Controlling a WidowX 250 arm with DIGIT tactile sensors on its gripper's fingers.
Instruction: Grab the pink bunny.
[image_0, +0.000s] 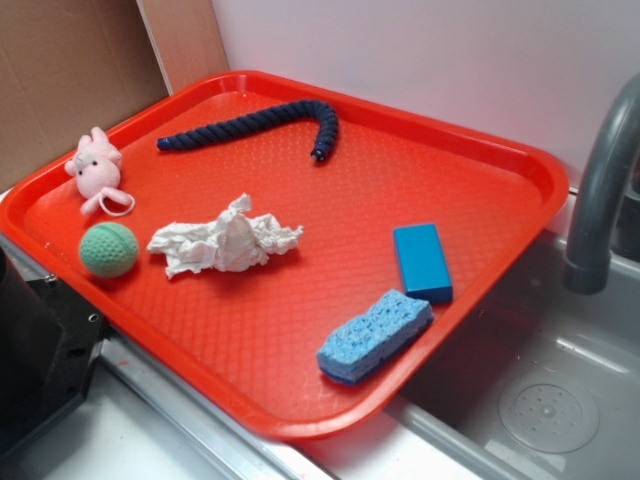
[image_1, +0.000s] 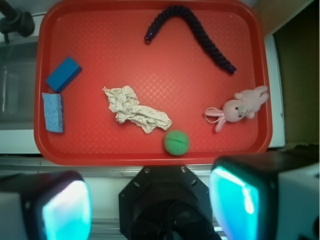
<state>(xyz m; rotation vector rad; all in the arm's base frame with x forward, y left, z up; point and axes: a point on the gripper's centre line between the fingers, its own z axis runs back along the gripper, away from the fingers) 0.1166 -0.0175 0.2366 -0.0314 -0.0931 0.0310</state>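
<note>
Red plastic, waffle-textured, makes up the tray (image_0: 500, 215) that carries everything, its right corner hanging over a grey sink (image_0: 560, 400) beside a dark faucet (image_0: 600, 190).

In the exterior view the pink bunny (image_0: 95, 167) lies at the tray's left edge, toward the far corner, its thin white cord loop trailing toward the near side. Just near of it, apart by a small gap, sits the green knitted ball (image_0: 108, 249). A crumpled white tissue (image_0: 225, 238) lies to the right of the ball, close but not touching. A dark blue rope (image_0: 262, 122) curves along the far side of the tray. Toward the right are a blue block (image_0: 422, 261) and, nearer, a lighter blue sponge (image_0: 375, 335), just beside each other.

From the wrist view the hand (image_1: 150, 207) hovers over the near rim of the tray, well apart from the bunny (image_1: 239, 109), which lies to the right and farther in. Its two fingers (image_1: 65, 207) stand spread wide apart with nothing between them.
</note>
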